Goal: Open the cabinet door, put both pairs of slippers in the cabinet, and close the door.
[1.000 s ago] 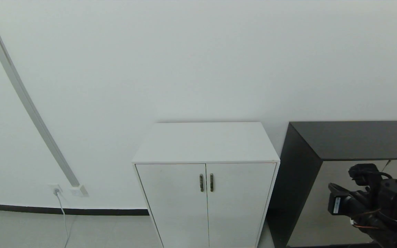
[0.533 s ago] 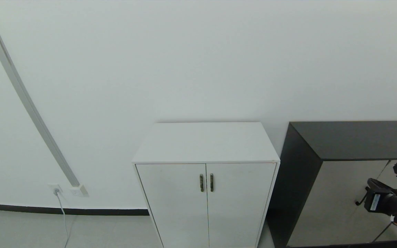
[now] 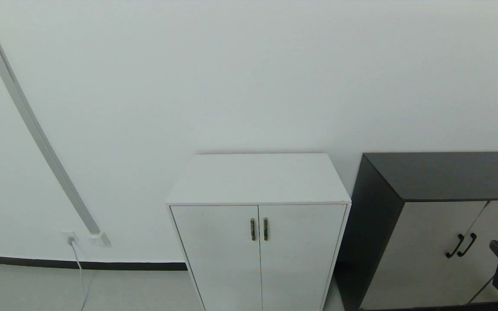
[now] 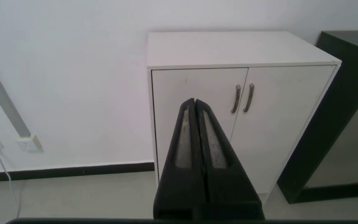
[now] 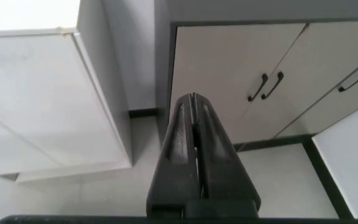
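Fingers pinched together, empty, on left gripper [image 4: 195, 106] and right gripper [image 5: 193, 99]. Upright door handles [image 4: 242, 98] sit ahead of left; right faces dark cabinet [image 5: 229, 68]. I'd use left.

I'm seeing bright, even light washing the wall [image 3: 249, 77]; conduit [image 3: 30, 121] is bowing near the head view's edge; cabinet [image 3: 257, 179] is casting a faint shadow.

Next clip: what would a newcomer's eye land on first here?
A white cabinet stands mid-scene against the bare wall, its two doors shut and their handles side by side. A dark cabinet sits beside it on the right. The left tool, shut, points toward the white cabinet.
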Robot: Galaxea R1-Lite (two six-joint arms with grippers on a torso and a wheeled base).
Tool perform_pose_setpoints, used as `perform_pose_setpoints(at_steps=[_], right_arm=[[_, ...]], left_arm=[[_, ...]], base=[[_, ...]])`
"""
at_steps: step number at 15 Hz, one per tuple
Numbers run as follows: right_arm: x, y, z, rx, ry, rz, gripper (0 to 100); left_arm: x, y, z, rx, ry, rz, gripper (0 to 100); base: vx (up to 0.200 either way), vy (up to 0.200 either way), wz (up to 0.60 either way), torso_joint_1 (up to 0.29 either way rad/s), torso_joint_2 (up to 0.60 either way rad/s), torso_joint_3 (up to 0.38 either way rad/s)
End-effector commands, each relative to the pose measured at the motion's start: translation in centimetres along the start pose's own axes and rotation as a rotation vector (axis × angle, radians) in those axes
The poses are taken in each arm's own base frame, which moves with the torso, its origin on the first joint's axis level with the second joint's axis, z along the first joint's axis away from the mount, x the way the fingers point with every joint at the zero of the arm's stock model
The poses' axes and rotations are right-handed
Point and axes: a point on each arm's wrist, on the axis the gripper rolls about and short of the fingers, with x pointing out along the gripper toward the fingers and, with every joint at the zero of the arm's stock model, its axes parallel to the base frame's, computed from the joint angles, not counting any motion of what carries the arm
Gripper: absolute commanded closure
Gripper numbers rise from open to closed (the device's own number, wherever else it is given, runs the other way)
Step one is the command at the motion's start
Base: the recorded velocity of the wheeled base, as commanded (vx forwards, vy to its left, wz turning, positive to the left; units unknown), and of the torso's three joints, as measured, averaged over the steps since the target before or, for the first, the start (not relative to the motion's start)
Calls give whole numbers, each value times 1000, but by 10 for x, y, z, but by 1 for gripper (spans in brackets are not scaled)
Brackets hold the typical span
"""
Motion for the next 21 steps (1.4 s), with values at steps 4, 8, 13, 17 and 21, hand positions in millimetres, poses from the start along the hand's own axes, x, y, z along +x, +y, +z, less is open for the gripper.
perform_pose_setpoints(at_steps=[4,8,13,17,21], right_arm=[[-49,-10,-4,13,-50,51,100],[-72,-14,-21,1,6,103,100],[-93,-16,-50,-25,157,197,100],[-96,-16,-56,-34,192,244,100],[-102,-16,-63,-48,221,306,100]], left_arm=[[0,0,0,0,1,1,100],[0,0,0,0,1,1,100],[0,0,0,0,1,1,100],[0,0,0,0,1,1,100],[0,0,0,0,1,-1,100]], base=[[0,0,0,0,0,0],[0,0,0,0,0,0],[0,0,0,0,0,0],[0,0,0,0,0,0],[0,0,0,0,0,0]])
